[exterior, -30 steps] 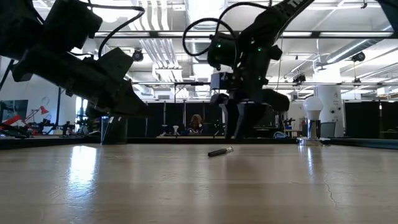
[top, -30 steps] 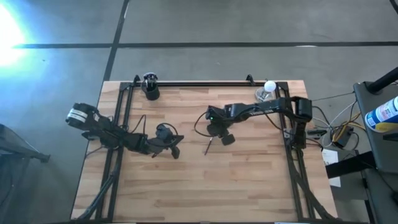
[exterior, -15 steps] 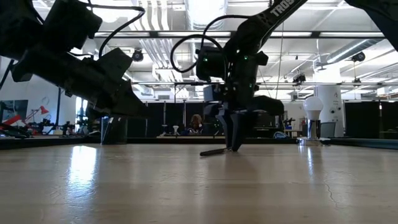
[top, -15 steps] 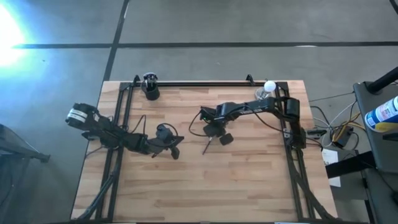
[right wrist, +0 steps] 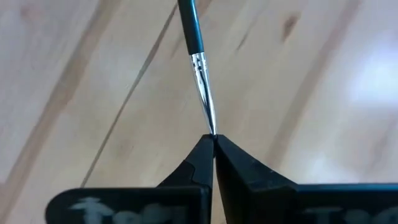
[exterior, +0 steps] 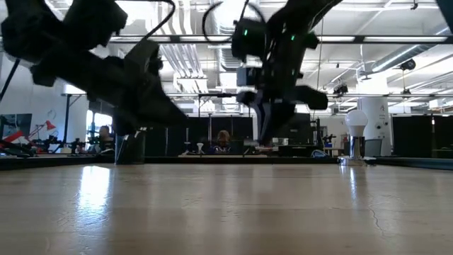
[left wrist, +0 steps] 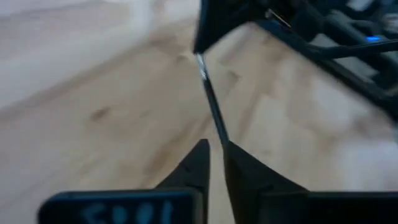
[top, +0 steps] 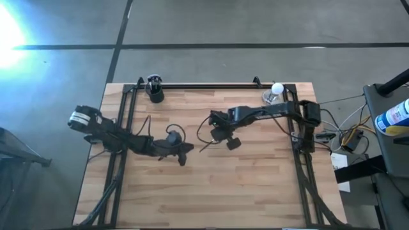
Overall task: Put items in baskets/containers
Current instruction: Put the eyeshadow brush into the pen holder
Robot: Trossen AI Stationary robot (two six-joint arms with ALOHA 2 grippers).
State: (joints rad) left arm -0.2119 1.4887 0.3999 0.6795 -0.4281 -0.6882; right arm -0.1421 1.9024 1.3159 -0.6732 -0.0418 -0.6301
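A thin brush (top: 209,145) with a dark handle and a silver ferrule (right wrist: 200,68) hangs clear of the table near its middle. My right gripper (top: 221,137) is shut on it. My left gripper (top: 186,149) is just to the brush's left, its fingers a narrow gap apart (left wrist: 216,149). The brush's free handle end (left wrist: 219,134) stops a little short of those fingertips. The small black cup (top: 154,94) stands on its base at the far left of the table, with sticks upright inside it. My right gripper pinches the brush between its two fingers at the thin tip end just past the ferrule (right wrist: 211,127). The fingers come from above, pointing down. The brush is lifted clear of the table and sticks out toward the left gripper. My left gripper's fingertip (left wrist: 231,152) stands a little short of the handle end.
A white bulb-shaped thing (top: 276,89) stands at the table's far right corner. Black frame rails (top: 204,85) run along the far edge and both sides. Cables loop off both arms. Bare wood (top: 211,191) fills the table's near half.
My right gripper has come down on the brush lying on the table, shut on its tip end and lifted it clear. The brush has swung round, so its handle points toward the left gripper. My left gripper has moved a little toward the table's right, closer to the brush.
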